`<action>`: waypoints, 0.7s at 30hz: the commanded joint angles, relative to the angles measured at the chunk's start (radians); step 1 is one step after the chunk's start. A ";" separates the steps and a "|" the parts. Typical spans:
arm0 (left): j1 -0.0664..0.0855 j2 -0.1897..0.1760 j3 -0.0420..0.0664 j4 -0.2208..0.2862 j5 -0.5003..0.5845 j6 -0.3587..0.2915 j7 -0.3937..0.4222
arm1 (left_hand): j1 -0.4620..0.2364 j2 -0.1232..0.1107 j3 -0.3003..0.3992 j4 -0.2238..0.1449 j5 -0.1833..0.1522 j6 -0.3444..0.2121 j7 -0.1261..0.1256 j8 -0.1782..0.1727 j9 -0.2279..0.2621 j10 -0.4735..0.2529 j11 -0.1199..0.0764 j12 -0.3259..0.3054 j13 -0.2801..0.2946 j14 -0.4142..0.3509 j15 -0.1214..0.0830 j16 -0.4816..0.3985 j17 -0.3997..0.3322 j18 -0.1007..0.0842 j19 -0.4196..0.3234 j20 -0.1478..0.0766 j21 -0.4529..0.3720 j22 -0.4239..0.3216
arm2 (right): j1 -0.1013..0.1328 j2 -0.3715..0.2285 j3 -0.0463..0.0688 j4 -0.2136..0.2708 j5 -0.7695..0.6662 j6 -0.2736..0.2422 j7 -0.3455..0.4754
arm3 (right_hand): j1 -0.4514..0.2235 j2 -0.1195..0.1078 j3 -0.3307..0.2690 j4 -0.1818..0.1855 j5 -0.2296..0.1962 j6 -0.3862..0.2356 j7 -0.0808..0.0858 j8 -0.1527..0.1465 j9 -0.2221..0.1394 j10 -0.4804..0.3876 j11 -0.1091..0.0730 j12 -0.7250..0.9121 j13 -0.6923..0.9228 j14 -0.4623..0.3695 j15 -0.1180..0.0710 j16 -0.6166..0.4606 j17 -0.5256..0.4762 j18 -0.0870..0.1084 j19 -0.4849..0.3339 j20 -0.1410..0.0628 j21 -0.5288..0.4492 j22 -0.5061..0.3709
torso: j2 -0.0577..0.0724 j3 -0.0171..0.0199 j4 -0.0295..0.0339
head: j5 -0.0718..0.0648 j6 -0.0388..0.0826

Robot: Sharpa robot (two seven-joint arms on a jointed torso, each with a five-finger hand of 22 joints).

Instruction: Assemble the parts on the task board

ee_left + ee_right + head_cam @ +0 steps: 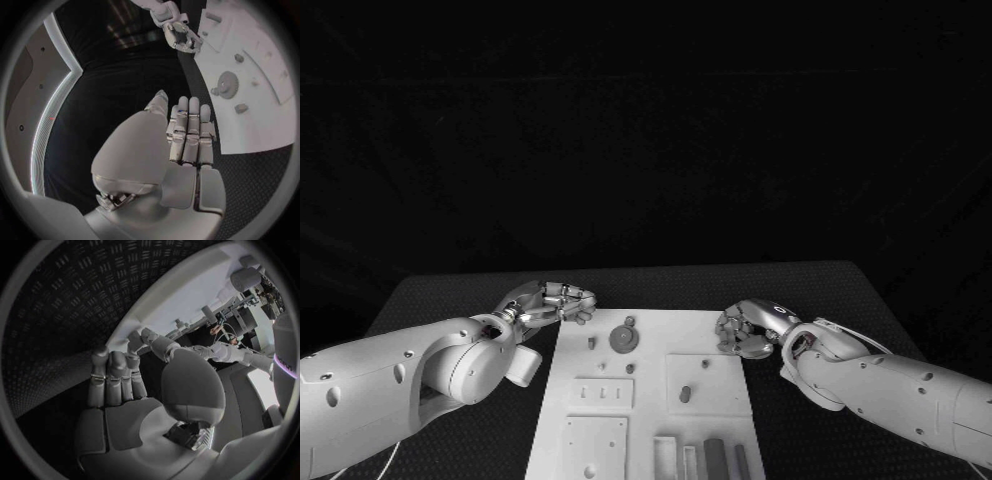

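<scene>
The white task board [682,335] lies in the middle of the black table. A grey gear [625,338] lies on its far left part, with a small peg [593,342] beside it. A small dark part [685,394] stands in a square plate near the board's middle. My left hand [557,303] hovers at the board's far left corner, fingers loosely bent, holding nothing. My right hand [750,328] hovers at the board's right edge, also holding nothing. The left wrist view shows the left hand [187,135] with fingers side by side, next to the board [256,130] and the gear [227,84].
Several upright bars [714,460] stand at the board's near end beside flat plates [604,392]. Black ribbed table surface [69,305] lies to both sides of the board [187,295]. A dark cloth hangs behind the table.
</scene>
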 commanded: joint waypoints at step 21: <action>0.001 0.000 0.001 0.000 -0.001 0.021 0.003 | -0.009 0.001 -0.007 0.002 -0.003 -0.003 0.006 -0.008 0.001 -0.003 0.004 -0.009 -0.002 0.005 0.003 -0.008 0.002 0.015 0.002 0.008 -0.004 -0.002 | -0.005 -0.002 -0.001 -0.002 0.003 0.009 0.004 | -0.015 -0.024 -0.046 -0.029 -0.004 -0.058 0.058 -0.050 -0.014 -0.030 0.027 -0.010 -0.003 -0.019 0.023 -0.006 -0.002 0.030 -0.011 0.003 0.000 0.012 | 0.000 0.0000 0.0004 | -0.003 -0.001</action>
